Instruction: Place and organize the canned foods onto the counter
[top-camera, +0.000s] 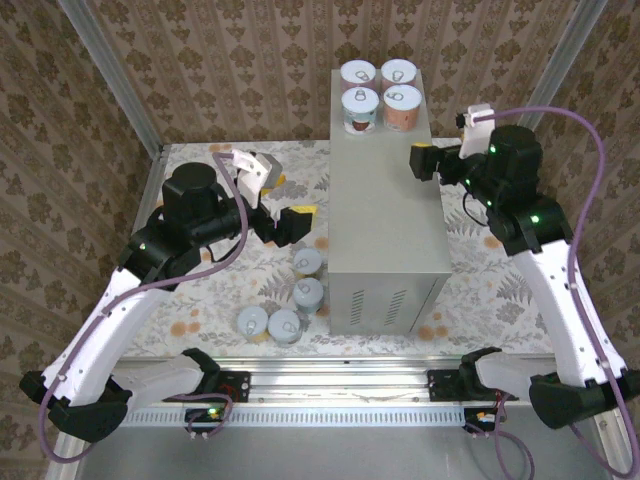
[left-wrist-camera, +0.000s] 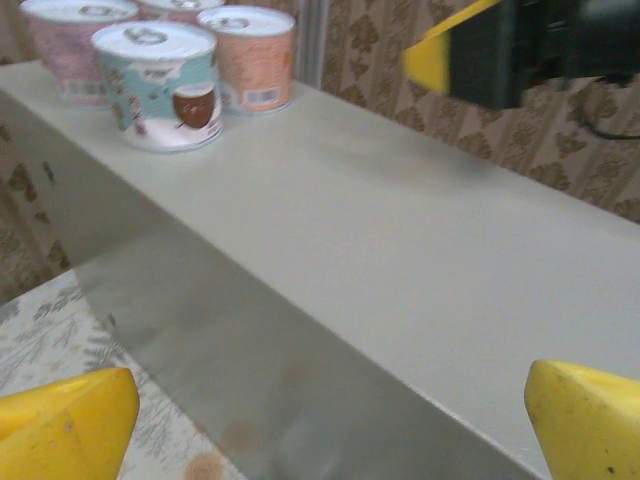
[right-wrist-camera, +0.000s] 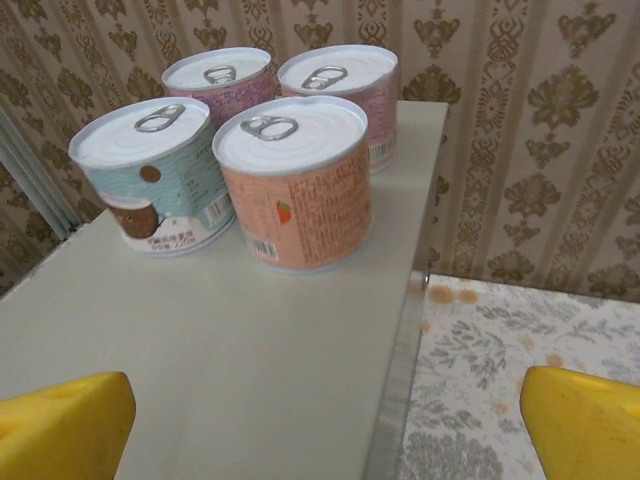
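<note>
Counter comes first: a tall grey box in the middle, its long axis running away from the arm bases. The left gripper hangs just beside the counter's left wall, about midway along it. Its jaws are spread wide with nothing between them, and in its wrist view the yellow fingertips frame the counter's top edge. The right gripper sits off the counter's right edge toward the far end, likewise gaping and empty, looking across the top at the stored cans. Those four stand upright in a tight two-by-two block on the counter's far end.

Four loose cans stand upright, lids up, on the floral floor left of the counter by its near corner. Two are close to the left wall and two lie further out toward the bases.

To my eye the next pick belongs to the left arm. The loose cans lie below it, back toward the counter's near end, while the counter itself stands between them and the right gripper. With their axes vertical, the fingers would close across a can's sides. The bare stretch of counter top nearer than the block looks like the place for it.
</note>
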